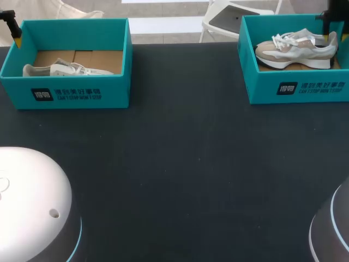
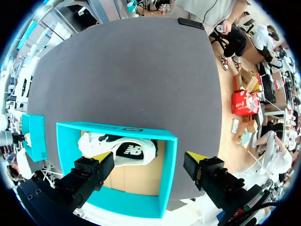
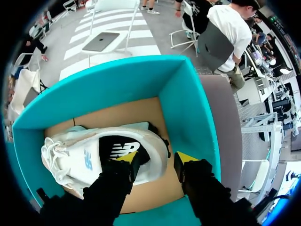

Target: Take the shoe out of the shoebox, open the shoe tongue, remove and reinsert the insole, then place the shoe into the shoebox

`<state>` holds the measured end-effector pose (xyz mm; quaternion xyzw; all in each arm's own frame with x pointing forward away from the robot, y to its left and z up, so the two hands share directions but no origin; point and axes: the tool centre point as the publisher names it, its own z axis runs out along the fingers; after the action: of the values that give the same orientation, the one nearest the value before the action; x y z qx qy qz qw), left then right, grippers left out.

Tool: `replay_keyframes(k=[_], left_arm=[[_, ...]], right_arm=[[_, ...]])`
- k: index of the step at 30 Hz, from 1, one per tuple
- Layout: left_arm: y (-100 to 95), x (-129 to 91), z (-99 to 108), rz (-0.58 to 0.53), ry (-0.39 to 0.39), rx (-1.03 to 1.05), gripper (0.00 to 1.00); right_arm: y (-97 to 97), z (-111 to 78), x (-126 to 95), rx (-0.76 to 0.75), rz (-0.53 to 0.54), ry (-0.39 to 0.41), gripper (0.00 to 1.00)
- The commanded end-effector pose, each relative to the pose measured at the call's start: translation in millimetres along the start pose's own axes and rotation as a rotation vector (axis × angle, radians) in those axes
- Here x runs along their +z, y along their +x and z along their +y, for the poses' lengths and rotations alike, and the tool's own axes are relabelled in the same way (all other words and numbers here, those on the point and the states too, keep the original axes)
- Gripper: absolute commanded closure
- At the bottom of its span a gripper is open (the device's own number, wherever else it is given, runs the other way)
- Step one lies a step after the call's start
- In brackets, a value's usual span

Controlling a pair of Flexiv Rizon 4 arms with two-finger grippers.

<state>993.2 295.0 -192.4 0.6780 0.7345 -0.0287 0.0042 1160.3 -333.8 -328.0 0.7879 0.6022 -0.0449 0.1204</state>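
Two teal shoeboxes stand at the back of the table. The right shoebox (image 1: 305, 87) holds a white and beige shoe (image 1: 297, 49). My right gripper (image 1: 331, 24) is down at its heel. In the right wrist view the right gripper (image 3: 156, 160) is part open at the shoe (image 3: 89, 155), one finger inside the heel opening and the other outside the heel, near the box wall (image 3: 188, 108). The left shoebox (image 1: 76, 93) holds a second white shoe (image 1: 65, 70). My left gripper (image 1: 15, 30) hangs at that box's far left corner; the left gripper (image 2: 149, 159) is open above the box rim (image 2: 117, 128), clear of the shoe (image 2: 117, 148).
The black table (image 1: 180, 164) stretches between and in front of the boxes. My arms' rounded bases sit at the near corners, white at the left (image 1: 32, 202) and grey at the right (image 1: 332, 229).
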Motion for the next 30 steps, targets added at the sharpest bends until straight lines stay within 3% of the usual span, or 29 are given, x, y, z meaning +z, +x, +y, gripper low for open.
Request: replay_keyframes(k=[1,11,20,23,25,30], left_arm=[[0.3,0,-1,0.001,-0.002,0.001,0.00],[0.3,0,-1,0.001,-0.002,0.001,0.00],[0.3,0,-1,0.001,-0.002,0.001,0.00],[0.3,0,-1,0.001,-0.002,0.001,0.00],[0.3,0,-1,0.001,-0.002,0.001,0.00],[0.3,0,-1,0.001,-0.002,0.001,0.00]], right_arm=[[0.3,6.3,13,0.000,-0.016,0.050,0.52],[1.6,5.1,34,-0.031,-0.067,0.076,0.51],[-10.1,9.3,52,-0.050,-0.109,0.092,0.55],[-10.4,8.4,54,-0.052,-0.114,0.099,0.69],[-10.1,7.2,55,-0.052,-0.118,0.103,1.00],[-11.7,0.8,50,-0.045,-0.124,0.102,1.00]])
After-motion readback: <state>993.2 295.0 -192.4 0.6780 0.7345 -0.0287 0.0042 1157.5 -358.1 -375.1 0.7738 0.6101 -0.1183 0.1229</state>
